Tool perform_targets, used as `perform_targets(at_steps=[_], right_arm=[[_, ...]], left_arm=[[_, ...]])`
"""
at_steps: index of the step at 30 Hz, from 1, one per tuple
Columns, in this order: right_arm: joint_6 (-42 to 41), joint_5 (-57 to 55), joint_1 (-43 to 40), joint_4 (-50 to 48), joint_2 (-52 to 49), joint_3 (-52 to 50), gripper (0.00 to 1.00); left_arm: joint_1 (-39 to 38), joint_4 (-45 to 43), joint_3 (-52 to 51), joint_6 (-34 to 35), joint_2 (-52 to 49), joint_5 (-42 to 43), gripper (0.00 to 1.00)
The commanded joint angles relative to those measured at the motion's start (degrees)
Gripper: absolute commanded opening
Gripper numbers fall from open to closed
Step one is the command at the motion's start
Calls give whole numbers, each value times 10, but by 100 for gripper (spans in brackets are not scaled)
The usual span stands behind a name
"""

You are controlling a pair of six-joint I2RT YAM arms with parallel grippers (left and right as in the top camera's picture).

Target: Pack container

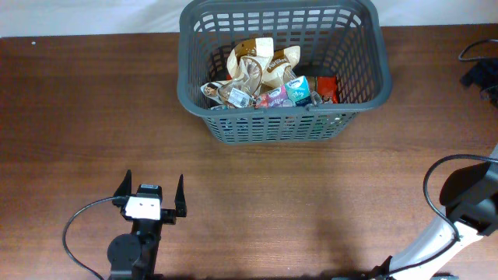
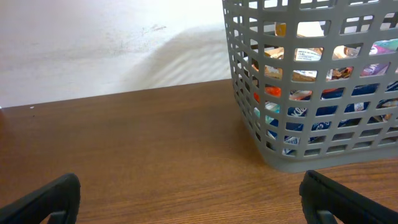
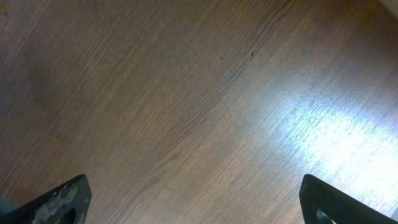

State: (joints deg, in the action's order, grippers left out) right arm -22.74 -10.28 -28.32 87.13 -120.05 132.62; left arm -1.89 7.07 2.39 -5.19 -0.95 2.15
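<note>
holding printed packets (image 1: 263, 71), grey container (image 1: 274, 127), labels too small to read

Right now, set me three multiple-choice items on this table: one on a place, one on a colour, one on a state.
1. Where do the snack packages lie?
A. inside the dark grey slotted plastic basket
B. beside it on the brown wooden table
C. stacked on its rim

2. What colour is the flat packet at the pile's right end?
A. green
B. white
C. red

3. How does the left tool stand?
A. shut on a packet
B. open and empty
C. shut on nothing

Key:
1. A, the pile sits within the basket's walls.
2. C, that packet shows red from overhead.
3. B, its fingers stand wide apart with only table between them.
</note>
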Motion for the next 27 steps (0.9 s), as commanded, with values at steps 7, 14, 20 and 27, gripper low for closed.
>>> perform_targets(at_steps=[7,14,20,27], right_arm=[[-7,-9,-2,0,91,-3,99],[-7,-9,19,0,139,-3,99],[2,-31,56,1,180,-3,99],[2,-48,117,-72,281,-54,99]], left_arm=[[3,0,-6,-11,7,-2,100],[3,0,-6,-11,7,-2,99],[3,0,-6,-11,7,-2,99],[3,0,-6,-11,7,-2,99]])
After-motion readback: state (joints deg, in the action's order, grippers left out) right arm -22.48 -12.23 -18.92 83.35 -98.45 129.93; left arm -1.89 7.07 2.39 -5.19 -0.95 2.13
